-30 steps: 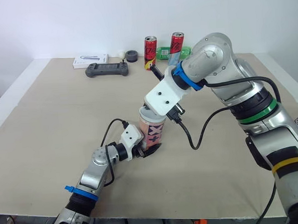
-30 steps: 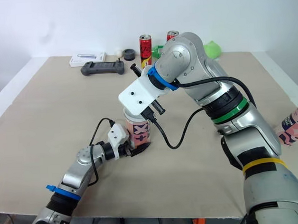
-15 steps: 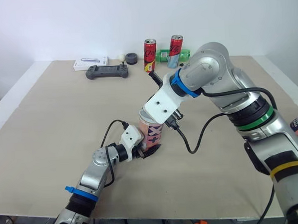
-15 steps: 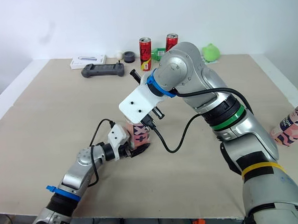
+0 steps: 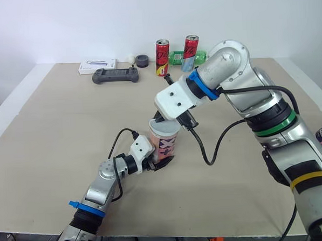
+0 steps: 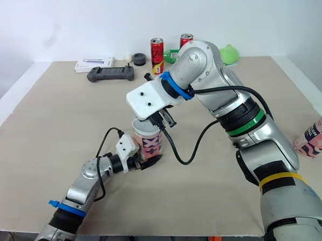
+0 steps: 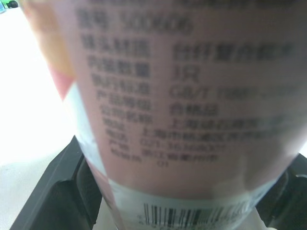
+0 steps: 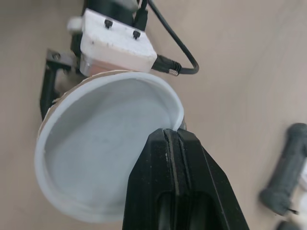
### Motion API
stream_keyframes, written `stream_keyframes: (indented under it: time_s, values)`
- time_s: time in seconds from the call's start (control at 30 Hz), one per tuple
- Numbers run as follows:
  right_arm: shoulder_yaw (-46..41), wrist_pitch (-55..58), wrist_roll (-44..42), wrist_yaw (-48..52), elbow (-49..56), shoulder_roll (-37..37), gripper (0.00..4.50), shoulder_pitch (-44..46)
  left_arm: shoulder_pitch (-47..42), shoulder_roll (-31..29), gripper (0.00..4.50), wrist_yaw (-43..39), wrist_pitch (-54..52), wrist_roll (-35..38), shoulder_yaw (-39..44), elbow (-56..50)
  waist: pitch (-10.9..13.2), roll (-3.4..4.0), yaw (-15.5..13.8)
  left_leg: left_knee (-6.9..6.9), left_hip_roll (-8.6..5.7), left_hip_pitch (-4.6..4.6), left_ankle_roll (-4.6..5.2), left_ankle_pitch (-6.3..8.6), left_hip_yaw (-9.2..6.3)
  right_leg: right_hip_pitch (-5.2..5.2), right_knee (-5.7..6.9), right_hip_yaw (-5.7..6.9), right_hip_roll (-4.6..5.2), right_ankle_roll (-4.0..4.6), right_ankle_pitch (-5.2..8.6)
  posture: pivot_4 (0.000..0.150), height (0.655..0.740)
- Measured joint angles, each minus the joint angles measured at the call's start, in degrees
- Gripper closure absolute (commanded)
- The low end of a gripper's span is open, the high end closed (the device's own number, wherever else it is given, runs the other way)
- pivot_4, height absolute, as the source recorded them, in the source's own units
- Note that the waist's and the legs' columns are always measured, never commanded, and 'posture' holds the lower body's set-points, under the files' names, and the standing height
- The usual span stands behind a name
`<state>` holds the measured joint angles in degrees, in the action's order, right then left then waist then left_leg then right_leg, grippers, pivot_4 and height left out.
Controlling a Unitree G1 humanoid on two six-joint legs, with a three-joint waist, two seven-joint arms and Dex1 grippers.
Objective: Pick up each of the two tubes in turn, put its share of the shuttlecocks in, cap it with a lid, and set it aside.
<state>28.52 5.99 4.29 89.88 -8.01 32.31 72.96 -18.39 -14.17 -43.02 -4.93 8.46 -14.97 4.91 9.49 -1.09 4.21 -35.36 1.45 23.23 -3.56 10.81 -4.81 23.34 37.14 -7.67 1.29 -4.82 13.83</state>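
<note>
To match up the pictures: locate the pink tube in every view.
Left eye view: pink tube at centre.
Right eye view: just left of centre.
Left wrist view: close up, printed label facing.
Right wrist view: its brown rim around the white lid.
Shared landmark: left gripper clamping its base.
</note>
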Motion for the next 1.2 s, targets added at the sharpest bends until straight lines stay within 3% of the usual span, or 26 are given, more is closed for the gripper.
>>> stream_keyframes:
  time_s: [0.37,0.77,1.2]
  values:
    - [-3.82,1.21,-8.53,0.24,-5.33,-1.13,4.45,7.38,-0.09,0.24,0.87,0.31,-0.41,0.44,0.19,-0.23,0.38,0.14,0.08,0.02,0.0,0.05,-0.01,0.05,-0.05,0.02,-0.02,0.07,0.0,-0.17,-0.04,0.15,0.74]
    - [-1.26,-4.26,-1.07,-0.21,-5.81,-0.31,4.45,5.15,-0.09,0.27,0.87,0.37,-0.42,0.45,0.18,-0.24,0.38,0.15,0.08,0.02,0.0,0.04,-0.01,0.05,-0.05,0.03,-0.01,0.08,0.0,-0.22,-0.06,0.15,0.74]
    - [-1.0,-5.13,0.7,0.11,-0.22,0.95,4.45,3.12,-0.11,0.27,0.87,0.37,-0.46,0.45,0.17,-0.23,0.38,0.15,0.07,0.02,0.0,0.04,-0.01,0.05,-0.05,0.02,-0.02,0.08,0.0,-0.22,-0.06,0.15,0.74]
